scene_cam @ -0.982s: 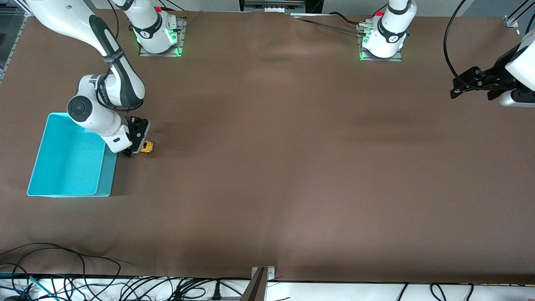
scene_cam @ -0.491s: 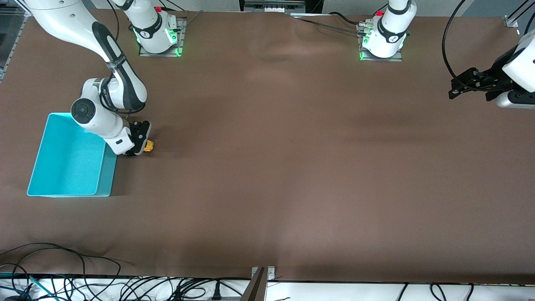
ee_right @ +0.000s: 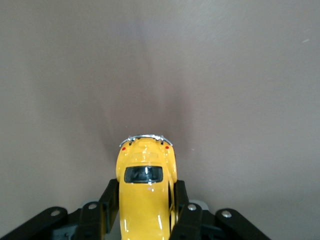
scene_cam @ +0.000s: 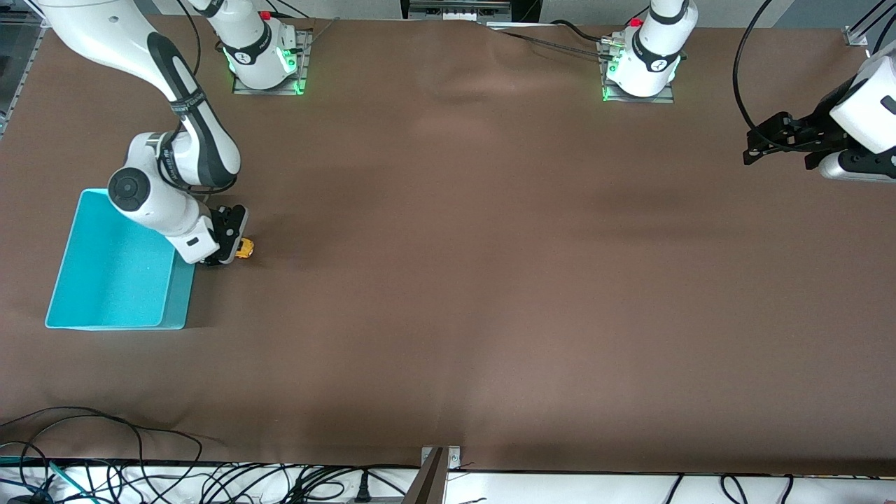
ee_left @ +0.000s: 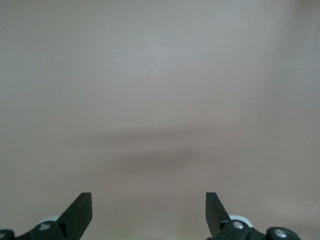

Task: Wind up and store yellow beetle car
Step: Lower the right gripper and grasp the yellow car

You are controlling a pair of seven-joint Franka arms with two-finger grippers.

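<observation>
yellow beetle car (scene_cam: 244,248) gripped in right fingers (ee_right: 111,201) beside turquoise bin (scene_cam: 112,280), left fingers (ee_left: 80,212) spread, waiting

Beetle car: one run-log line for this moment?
right gripper: shut on car | car: beside bin | left gripper: open, waiting

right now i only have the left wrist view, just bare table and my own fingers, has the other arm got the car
Observer: Yes, the right gripper is shut on the yellow beetle car, fingers on its two sides.
Operator: where on the table is that
Observer: Toward the right arm's end, right beside the turquoise bin.
Operator: anything in the bin yet
Observer: Nothing that I can see in it.
Operator: and where am i
Observer: The left gripper waits open over the left arm's end.
</observation>
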